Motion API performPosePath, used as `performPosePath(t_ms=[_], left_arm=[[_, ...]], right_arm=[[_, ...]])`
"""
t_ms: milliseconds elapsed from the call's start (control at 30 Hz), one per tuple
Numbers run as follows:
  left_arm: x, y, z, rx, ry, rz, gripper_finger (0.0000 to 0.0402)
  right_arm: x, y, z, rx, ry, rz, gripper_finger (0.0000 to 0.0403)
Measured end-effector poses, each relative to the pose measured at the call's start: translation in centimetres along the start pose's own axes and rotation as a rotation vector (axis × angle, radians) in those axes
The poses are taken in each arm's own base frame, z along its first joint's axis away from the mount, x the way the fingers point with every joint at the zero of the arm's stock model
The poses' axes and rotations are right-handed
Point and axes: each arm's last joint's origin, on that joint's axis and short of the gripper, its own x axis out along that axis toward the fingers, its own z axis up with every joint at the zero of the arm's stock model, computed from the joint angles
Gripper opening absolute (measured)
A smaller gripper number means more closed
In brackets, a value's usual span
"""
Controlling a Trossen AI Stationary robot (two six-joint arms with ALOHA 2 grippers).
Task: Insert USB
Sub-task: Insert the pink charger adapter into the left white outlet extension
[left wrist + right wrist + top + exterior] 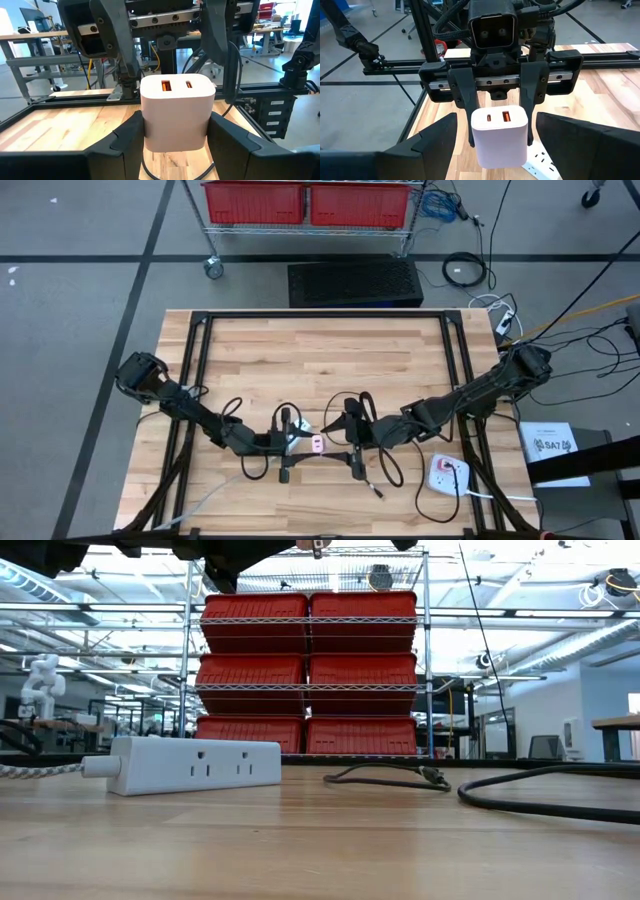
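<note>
Though hidden low, charger (176, 111) ports visible.

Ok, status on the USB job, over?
Left gripper shut on white charger block, held above the table. Right gripper open, facing it, holding nothing. USB cable loose on table. Nothing between them.

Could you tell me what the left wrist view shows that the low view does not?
Only the left wrist view shows the white charger gripped between the left gripper fingers, its two ports facing up; the right gripper stands open. Only the low view shows the power strip and the loose black cable lying apart. Both show the wooden table.
</note>
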Motion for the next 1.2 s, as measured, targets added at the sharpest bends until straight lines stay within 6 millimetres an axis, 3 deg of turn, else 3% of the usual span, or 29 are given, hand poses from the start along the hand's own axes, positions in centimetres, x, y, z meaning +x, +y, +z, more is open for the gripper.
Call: performPosePath(t_ms=[1200], left_arm=[[-0.01, -0.04, -0.36, 0.016, 0.033, -0.008, 0.0186]], right_arm=[[-0.01, -0.09, -0.39, -0.018, 0.039, -0.008, 0.0263]])
